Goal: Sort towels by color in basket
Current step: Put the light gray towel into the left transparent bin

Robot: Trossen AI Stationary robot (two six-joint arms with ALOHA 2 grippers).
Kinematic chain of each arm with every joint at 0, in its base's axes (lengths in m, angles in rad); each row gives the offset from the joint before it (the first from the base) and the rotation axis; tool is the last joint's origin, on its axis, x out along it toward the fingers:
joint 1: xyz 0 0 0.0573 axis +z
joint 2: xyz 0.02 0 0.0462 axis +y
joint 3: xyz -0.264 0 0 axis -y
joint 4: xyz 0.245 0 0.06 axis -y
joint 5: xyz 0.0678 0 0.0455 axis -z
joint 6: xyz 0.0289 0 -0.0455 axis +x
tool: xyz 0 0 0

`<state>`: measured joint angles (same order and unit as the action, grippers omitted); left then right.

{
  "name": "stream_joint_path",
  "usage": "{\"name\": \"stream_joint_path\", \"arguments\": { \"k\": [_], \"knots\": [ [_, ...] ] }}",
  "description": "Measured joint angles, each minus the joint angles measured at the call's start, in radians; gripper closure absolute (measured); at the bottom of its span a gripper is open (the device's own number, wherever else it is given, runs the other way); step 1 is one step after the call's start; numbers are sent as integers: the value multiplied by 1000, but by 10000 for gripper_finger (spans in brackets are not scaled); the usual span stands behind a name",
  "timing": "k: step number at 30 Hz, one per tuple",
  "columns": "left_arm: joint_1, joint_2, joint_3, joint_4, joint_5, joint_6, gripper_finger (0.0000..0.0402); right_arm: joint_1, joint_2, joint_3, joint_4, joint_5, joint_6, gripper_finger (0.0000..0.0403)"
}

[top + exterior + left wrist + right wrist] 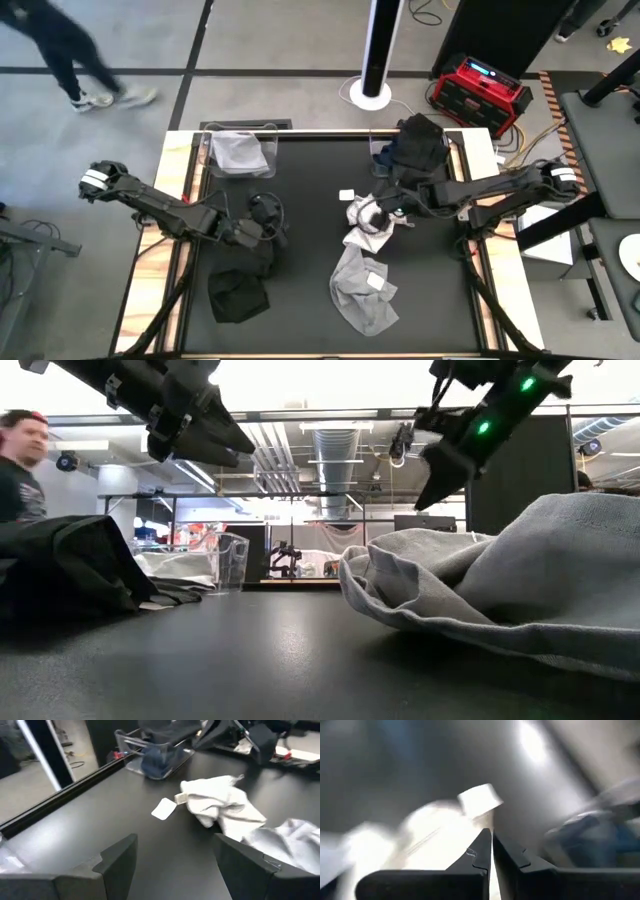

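A white towel (362, 216) lies crumpled at the table's middle, and a light grey towel (365, 288) is spread just nearer. A black towel (237, 296) lies near left. My right gripper (378, 212) hangs shut above the white towel (432, 837), clear of the table in the low view (432, 485). My left gripper (175, 851) is open with nothing between its fingers, raised left of centre (268, 222) and facing the white towel (220, 802). A light towel sits in the far-left basket (238, 152), and dark towels fill the far-right basket (415, 142).
A small white tag (347, 195) lies loose on the table beside the white towel. Bare black tabletop lies between the two arms. Beyond the far edge are a white post on a round base (373, 90), a red box (480, 90) and a person walking at far left (60, 60).
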<state>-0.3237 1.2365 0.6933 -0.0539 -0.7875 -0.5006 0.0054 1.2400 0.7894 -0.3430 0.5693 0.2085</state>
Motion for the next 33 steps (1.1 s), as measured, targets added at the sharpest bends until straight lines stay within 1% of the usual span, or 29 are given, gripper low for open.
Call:
{"name": "stream_joint_path", "arguments": {
  "k": [2,4,5,6,7,9,13,18,20,22,25,27,30,33],
  "knots": [
    [1,1,0,18,62,29,157,19,-40,3,-64,-127,24,394],
    [1,5,0,33,158,70,157,46,-75,-4,-112,-311,11,394],
    [0,6,0,37,194,89,157,66,-88,-11,-136,-386,9,394],
    [-2,7,0,38,213,108,157,87,-97,-18,-153,-427,14,394],
    [-3,7,0,46,220,122,157,109,-105,-23,-162,-440,27,394],
    [-3,6,0,63,221,147,157,140,-116,-29,-172,-435,53,394],
    [-3,4,0,71,220,204,157,176,-106,-32,-177,-385,99,394],
    [-3,-10,1,61,220,233,157,175,-67,-32,-172,-277,106,387],
    [-3,-19,19,10,220,229,157,176,-57,-32,-172,-253,90,379],
    [-3,-27,50,-73,219,210,157,176,-49,-27,-174,-229,72,367],
    [-3,-28,104,-195,216,179,157,175,-47,-14,-175,-220,62,343],
    [-3,-25,137,-264,197,175,157,175,-47,-12,-175,-206,71,324],
    [-3,-21,172,-347,166,174,157,176,-45,-12,-176,-193,80,294],
    [-2,-21,183,-373,122,175,157,176,-43,-12,-177,-192,95,264]
  ]
}}
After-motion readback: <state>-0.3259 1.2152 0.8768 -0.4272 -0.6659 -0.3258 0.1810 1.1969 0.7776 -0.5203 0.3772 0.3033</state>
